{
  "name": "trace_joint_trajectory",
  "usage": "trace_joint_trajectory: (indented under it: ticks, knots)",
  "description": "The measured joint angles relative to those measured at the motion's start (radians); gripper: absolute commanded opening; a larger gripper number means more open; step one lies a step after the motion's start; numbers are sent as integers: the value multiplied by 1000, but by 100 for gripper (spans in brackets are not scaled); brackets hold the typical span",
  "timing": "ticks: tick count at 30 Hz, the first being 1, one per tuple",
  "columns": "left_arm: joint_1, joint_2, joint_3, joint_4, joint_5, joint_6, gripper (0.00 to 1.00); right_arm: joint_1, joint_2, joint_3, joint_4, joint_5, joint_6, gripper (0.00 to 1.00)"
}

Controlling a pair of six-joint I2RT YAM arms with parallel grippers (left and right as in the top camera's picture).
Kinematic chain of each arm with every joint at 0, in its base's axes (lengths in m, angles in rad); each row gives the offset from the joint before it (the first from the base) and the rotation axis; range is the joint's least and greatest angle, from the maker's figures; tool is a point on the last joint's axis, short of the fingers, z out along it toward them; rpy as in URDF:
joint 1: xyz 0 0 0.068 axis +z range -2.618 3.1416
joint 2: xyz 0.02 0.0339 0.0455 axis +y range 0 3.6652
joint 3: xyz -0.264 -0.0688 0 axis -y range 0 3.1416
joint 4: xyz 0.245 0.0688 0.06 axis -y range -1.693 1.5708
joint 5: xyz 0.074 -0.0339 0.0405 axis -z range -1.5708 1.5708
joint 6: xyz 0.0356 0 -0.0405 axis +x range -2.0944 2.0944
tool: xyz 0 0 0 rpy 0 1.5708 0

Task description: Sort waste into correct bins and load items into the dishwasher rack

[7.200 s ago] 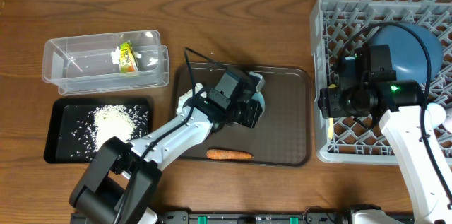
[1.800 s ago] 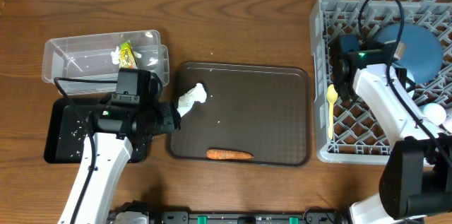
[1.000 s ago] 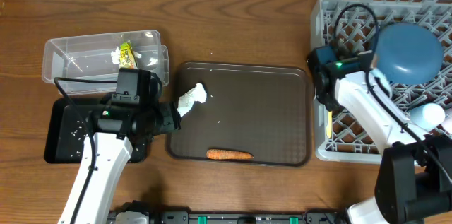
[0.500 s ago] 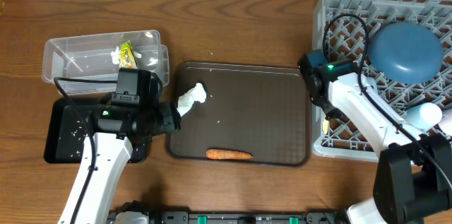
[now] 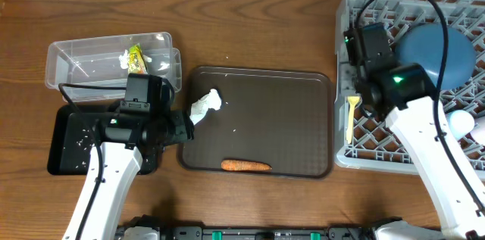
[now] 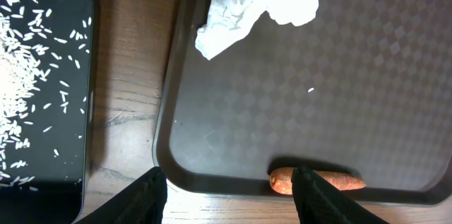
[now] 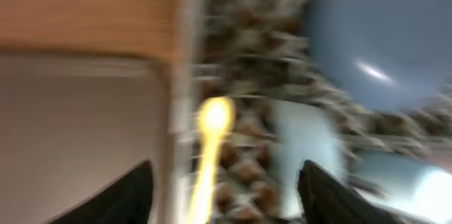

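Note:
My left gripper (image 6: 227,176) hangs open and empty over the near-left rim of the dark brown tray (image 6: 367,83). On that tray lie a crumpled white tissue (image 6: 258,1) and an orange carrot (image 6: 321,180) just beside my right finger. Rice grains (image 6: 21,75) cover the black bin (image 5: 64,160). The clear tub (image 5: 91,73) holds the green-and-orange wrapper (image 5: 135,60). My right gripper (image 7: 226,171) is open above the grey rack (image 5: 364,145), over the yellow spoon (image 7: 210,139) lying in it. The blue plate (image 5: 439,47) and a light blue cup (image 7: 304,146) sit in the rack.
The brown tray (image 5: 288,119) lies between the bins and the rack. My right arm (image 5: 398,88) reaches across the rack's left side. The right wrist view is badly blurred. Bare wooden table (image 5: 250,28) runs along the far side.
My right arm has swung from the rack's left edge back over the rack, and its jaws have widened. The spoon still lies along the rack's left side. The left arm has moved left.

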Motion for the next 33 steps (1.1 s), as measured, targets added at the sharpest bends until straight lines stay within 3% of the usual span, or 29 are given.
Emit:
trace_joint_trajectory:
  ticks: [4,13,33]
  knots:
    - [0,0,0,0,0,0,59,0,32,-7,-6,-195,-62,38]
    - [0,0,0,0,0,0,59,0,117,-94,-30,-408,-93,31]
    - [0,0,0,0,0,0,59,0,123,-119,-195,-213,31,37]
